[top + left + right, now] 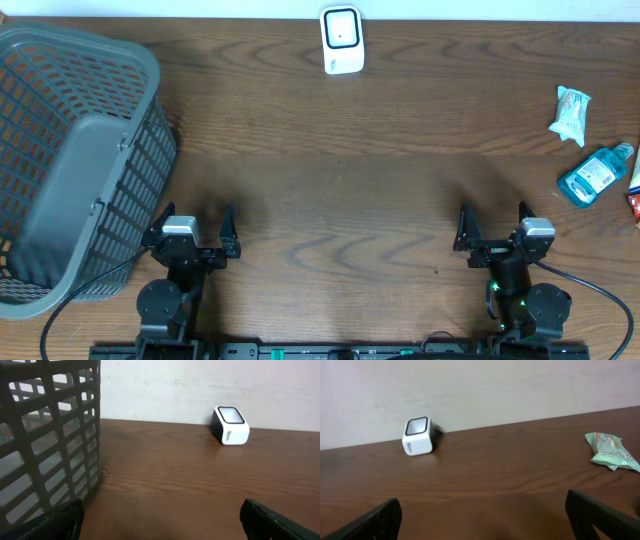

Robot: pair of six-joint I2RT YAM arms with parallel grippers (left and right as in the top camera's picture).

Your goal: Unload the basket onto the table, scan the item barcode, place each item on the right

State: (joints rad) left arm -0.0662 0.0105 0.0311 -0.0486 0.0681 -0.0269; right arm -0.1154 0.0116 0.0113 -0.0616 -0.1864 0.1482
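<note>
- Overhead view: nearest the robot's base, the left gripper hovers low over the brown table, its jaws spread wide and nothing between them.
- The right gripper is level with it on the other side, just as wide open and also holding nothing.
- Each wrist view shows the two dark fingertips at the bottom corners, with bare wood between them; the same is true on the right.
- A grey slatted basket sits tilted just beside the left gripper, filling the table's left end.
- Ahead and to the right of the right gripper, near the table's right edge, a blue bottle lies on its side.
- A pale green packet lies just beyond it, apart from the bottle.
- Farthest away, at the middle of the far edge against the wall, stands the white barcode scanner, well apart from both items.
</note>
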